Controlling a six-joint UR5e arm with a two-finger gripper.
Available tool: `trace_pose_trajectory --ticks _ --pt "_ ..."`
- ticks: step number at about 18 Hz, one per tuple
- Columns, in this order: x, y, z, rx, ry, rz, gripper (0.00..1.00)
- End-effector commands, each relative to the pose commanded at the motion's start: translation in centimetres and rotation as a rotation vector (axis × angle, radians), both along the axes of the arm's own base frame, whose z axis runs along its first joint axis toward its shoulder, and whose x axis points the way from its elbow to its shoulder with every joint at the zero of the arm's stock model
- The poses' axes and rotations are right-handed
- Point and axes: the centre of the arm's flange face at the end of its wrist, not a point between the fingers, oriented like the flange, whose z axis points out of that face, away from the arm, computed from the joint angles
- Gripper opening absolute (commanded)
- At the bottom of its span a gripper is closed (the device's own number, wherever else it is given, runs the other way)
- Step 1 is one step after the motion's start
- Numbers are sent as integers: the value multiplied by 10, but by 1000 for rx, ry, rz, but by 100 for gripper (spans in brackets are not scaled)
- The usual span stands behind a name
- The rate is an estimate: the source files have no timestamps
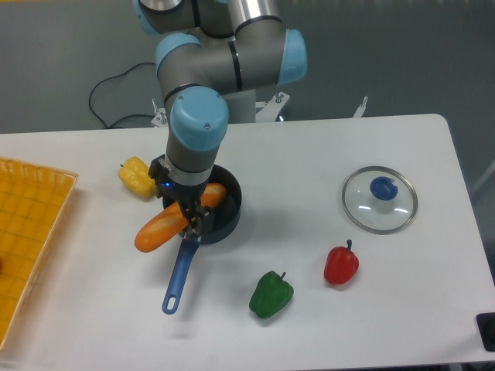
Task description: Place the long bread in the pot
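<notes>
The gripper (193, 217) was open above the long bread (164, 229), a glossy orange-golden loaf with rounded ends. It lay tilted across the pot (230, 209), one end inside, the other jutting past the rim over the white table (402, 309). The pot was round, dark, with a flat blue handle.
</notes>
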Motion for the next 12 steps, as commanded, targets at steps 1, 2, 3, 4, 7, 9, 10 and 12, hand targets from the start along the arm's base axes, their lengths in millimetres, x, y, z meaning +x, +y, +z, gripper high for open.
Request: trace_pose_trajectory --ticks 1,2,3,4,7,9,10,12 --pt "-3 -4 1 -34 46 -28 100" --pt "-6 -6 3 -51 83 -68 100" --pt "-9 -7 8 -58 114 -118 100" --pt "-12 -8 12 -66 142 -164 100" --pt "-22 -14 17 -102 197 -210 100" --pt "-25 -17 18 -103 201 -204 100" --pt "-30 -21 20 -101 200 -193 100" --pt "-32 -22 19 -100 197 -190 100"
